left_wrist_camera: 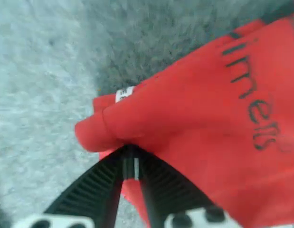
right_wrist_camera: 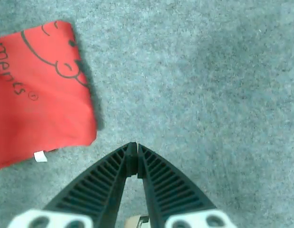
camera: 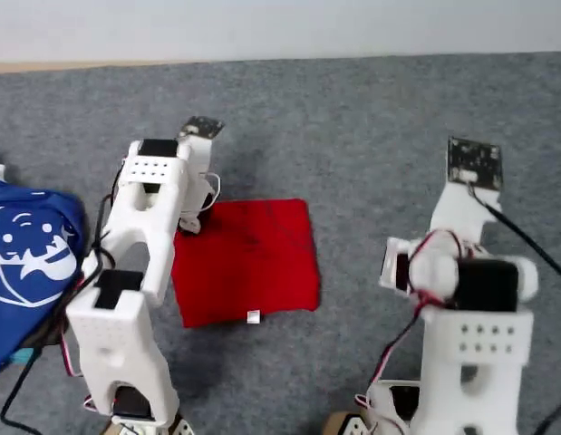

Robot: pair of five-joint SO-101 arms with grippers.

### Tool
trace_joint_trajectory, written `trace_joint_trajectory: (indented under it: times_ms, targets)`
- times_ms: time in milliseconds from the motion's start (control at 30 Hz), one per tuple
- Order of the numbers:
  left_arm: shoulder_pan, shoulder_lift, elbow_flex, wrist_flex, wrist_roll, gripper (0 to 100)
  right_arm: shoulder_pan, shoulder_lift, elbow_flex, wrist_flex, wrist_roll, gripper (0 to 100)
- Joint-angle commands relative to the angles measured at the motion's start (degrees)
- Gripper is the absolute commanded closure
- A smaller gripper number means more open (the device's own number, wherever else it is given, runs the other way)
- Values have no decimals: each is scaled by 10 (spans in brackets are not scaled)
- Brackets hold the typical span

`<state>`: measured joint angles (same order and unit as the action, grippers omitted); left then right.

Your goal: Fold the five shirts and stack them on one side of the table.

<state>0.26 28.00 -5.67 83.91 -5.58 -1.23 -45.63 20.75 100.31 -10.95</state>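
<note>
Grey counter (camera: 353, 118): left fingers (left_wrist_camera: 106, 187) clenched on red shirt (left_wrist_camera: 203, 118) at its 10 o'clock corner. Shirt body runs toward 4 o'clock. Blue shirt (camera: 26, 263) lies at 9 o'clock, so left arm is nearer. At 3 o'clock, right fingers (right_wrist_camera: 106, 183) pressed together, empty.

The left arm (camera: 140, 245) is stretched forward over the table, wrist bent down. Its left gripper (left_wrist_camera: 130, 159) is closed, the tips pinching a fold of the red shirt (left_wrist_camera: 208, 95). The right arm (camera: 470, 299) stands drawn back and upright. The right gripper (right_wrist_camera: 137, 159) points down, its ribbed fingers pressed together with nothing between them.
</note>
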Motion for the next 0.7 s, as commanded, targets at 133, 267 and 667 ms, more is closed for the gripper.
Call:
trace_joint_trajectory:
  times_ms: [133,267,667]
  targets:
    - [-37,44,-25,23,-2,994,7,-69,8,18,51,990]
    - [-29,18,-32,45,-2,995,7,-72,8,18,54,990]
    - [19,-142,-49,76,-2,995,7,-68,9,18,54,990]
